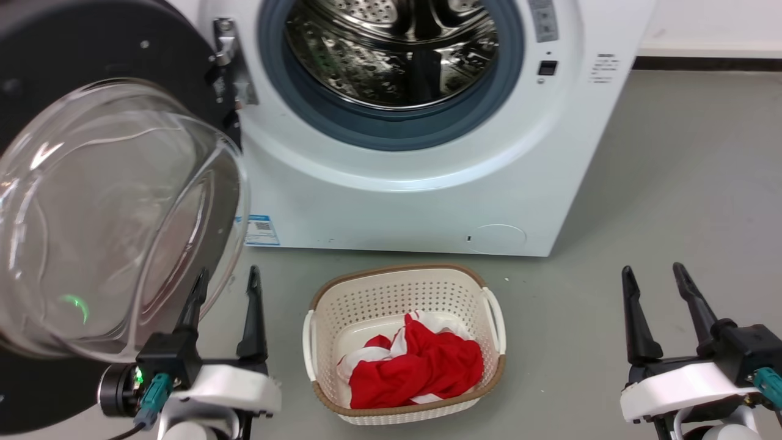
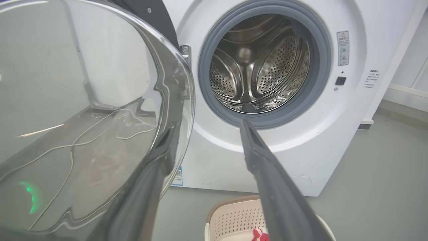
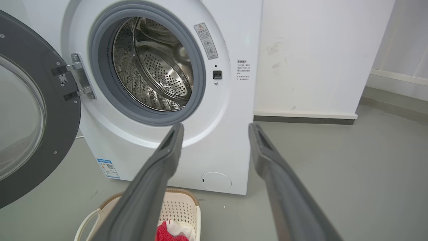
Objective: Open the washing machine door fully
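Observation:
The white washing machine [image 1: 427,195] stands ahead with its steel drum [image 1: 391,49] exposed. Its door [image 1: 110,208] is swung far out to the left on a metal hinge [image 1: 229,61], black rim behind a clear bulging glass bowl. My left gripper [image 1: 227,275] is open at the lower left, beside the bowl's right edge; one finger overlaps the glass in the head view. The left wrist view shows the door [image 2: 83,117] close against the left finger [image 2: 160,157]; whether they touch I cannot tell. My right gripper [image 1: 654,272] is open at the lower right, holding nothing, well clear of the machine.
A cream perforated laundry basket [image 1: 330,318] with red and white cloth [image 1: 415,366] sits on the grey floor in front of the machine, between my grippers. A white wall and dark skirting [image 3: 301,118] run to the right of the machine.

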You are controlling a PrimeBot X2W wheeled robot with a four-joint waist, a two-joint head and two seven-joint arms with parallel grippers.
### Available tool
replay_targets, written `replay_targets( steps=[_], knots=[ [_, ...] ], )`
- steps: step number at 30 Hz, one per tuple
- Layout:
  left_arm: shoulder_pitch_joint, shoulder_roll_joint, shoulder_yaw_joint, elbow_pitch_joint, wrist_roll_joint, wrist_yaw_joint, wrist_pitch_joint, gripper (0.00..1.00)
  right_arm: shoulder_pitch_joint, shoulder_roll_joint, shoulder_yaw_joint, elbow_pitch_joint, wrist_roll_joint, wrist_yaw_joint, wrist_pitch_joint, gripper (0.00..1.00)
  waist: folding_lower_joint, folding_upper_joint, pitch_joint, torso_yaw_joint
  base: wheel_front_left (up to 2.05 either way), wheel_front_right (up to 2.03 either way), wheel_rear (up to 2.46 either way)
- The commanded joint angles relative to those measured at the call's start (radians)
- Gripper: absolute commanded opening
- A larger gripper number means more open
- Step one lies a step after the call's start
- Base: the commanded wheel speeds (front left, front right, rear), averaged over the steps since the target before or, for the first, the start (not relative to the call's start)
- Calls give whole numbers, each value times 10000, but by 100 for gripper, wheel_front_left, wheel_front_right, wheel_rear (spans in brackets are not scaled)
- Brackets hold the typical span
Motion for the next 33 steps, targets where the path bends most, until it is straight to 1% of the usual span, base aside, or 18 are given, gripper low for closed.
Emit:
replay_targets(
  steps=[1,7,13,22,33],
  knots=[
    [-223,-89,34,6,106,-59,-24,100,-10,12,-31,-117,-37,-7,3,100,0,-1,10,-194,0,0,0],
    [-533,-443,257,-97,453,-170,-24,100,162,13,-105,-359,-73,-7,54,100,0,-1,-37,-575,0,0,0],
    [-311,-602,475,-132,861,-199,-24,100,291,12,-2,-441,-74,-7,71,100,0,-1,-78,-751,0,0,0],
    [-200,-735,668,293,1191,-364,-24,100,333,12,221,-131,-21,-7,86,100,0,-1,-71,-762,0,0,0],
    [-265,-863,840,294,1434,-536,-24,100,217,12,173,-174,-98,-7,67,100,0,-1,-68,-777,0,0,0]
  ],
)
